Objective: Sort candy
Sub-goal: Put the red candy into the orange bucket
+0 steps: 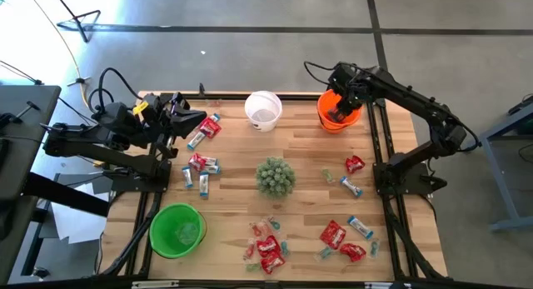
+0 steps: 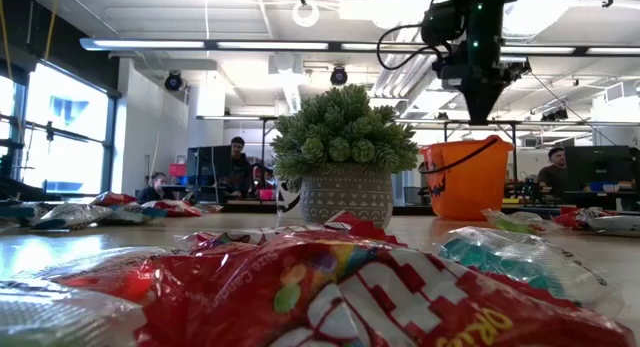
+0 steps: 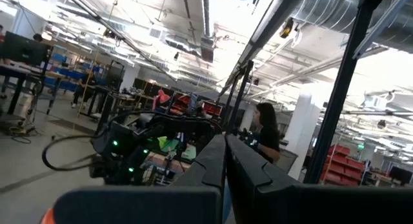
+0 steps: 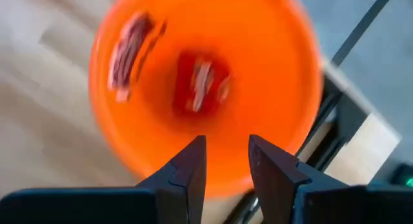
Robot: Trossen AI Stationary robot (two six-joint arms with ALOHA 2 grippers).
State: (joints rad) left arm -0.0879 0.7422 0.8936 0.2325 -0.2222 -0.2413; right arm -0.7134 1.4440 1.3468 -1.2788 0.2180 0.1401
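Note:
Candy lies scattered on the wooden table [image 1: 308, 147]: red packets [image 1: 333, 233] and blue-and-white wrappers [image 1: 360, 226] near the front, more [image 1: 198, 164] at the left. My right gripper [image 4: 226, 143] hangs open over the orange bucket [image 4: 277, 69] at the far right, pointing down, with nothing between its fingers. Two red packets [image 4: 201, 83] lie inside that bucket. My left gripper [image 1: 198, 121] is shut and raised at the table's left edge, touching nothing.
A white bucket [image 1: 263, 110] stands at the far middle, a green bucket [image 1: 176, 231] at the near left, and a potted green plant [image 1: 275, 176] in the centre. In the low view a red packet [image 2: 330, 287] fills the foreground. People sit in the room beyond.

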